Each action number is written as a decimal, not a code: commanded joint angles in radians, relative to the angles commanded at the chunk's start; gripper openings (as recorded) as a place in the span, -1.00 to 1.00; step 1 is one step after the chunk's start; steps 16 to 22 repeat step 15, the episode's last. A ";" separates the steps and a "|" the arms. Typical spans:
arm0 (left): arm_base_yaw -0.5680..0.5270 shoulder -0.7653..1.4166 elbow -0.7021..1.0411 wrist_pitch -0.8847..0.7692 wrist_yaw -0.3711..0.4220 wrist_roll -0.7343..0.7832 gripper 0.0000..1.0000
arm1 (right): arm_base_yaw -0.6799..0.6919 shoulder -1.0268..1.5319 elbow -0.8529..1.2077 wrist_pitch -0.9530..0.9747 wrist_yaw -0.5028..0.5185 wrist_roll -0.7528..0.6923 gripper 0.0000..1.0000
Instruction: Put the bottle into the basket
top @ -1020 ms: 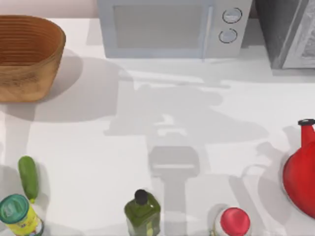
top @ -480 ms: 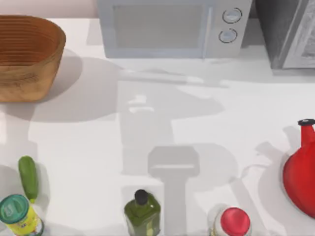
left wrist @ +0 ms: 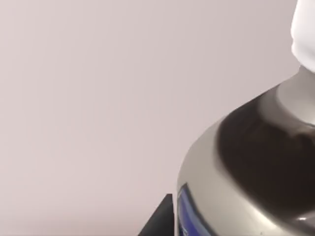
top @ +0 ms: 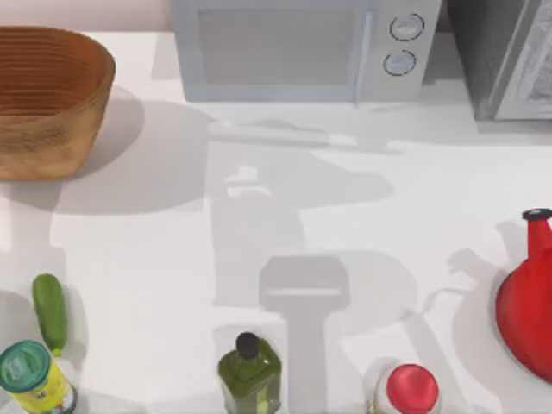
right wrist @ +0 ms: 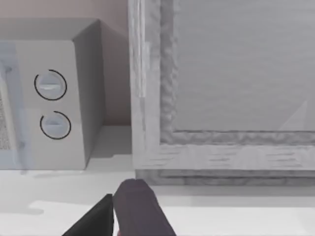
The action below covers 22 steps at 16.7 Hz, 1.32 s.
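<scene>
The bottle (left wrist: 246,167) appears close up in the left wrist view, at the lower right of the frame: white cap at the upper right corner, dark neck and shoulder below it, then a silver-grey body with a strip of blue label. A dark finger (left wrist: 160,219) of the left gripper juts in at the bottom edge, right beside the bottle's side; whether the fingers clamp the bottle cannot be told.

In the top view, the basket (top: 47,99) sits at the upper left, the microwave (top: 302,47) at the upper centre, and a grey textured appliance (top: 509,56) at the upper right. Along the bottom stand a green-capped can (top: 30,375), a cucumber (top: 49,310), an olive-green bottle (top: 248,371), a red-lidded jar (top: 410,388) and, at the right edge, a red jug (top: 526,302).

The right wrist view shows the right gripper's dark fingers (right wrist: 140,209) at the bottom, facing the microwave and appliance.
</scene>
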 joint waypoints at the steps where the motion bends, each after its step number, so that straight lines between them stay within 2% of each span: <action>1: 0.000 0.000 0.000 0.000 0.000 0.000 -0.25 | 0.000 0.000 0.000 0.000 0.000 0.000 1.00; 9: 0.000 0.000 0.000 0.000 0.000 0.000 0.96 | 0.000 0.000 0.000 0.000 0.000 0.000 1.00; 22: 0.000 0.000 0.000 0.000 0.000 0.000 1.00 | 0.000 0.000 0.000 0.000 0.000 0.000 1.00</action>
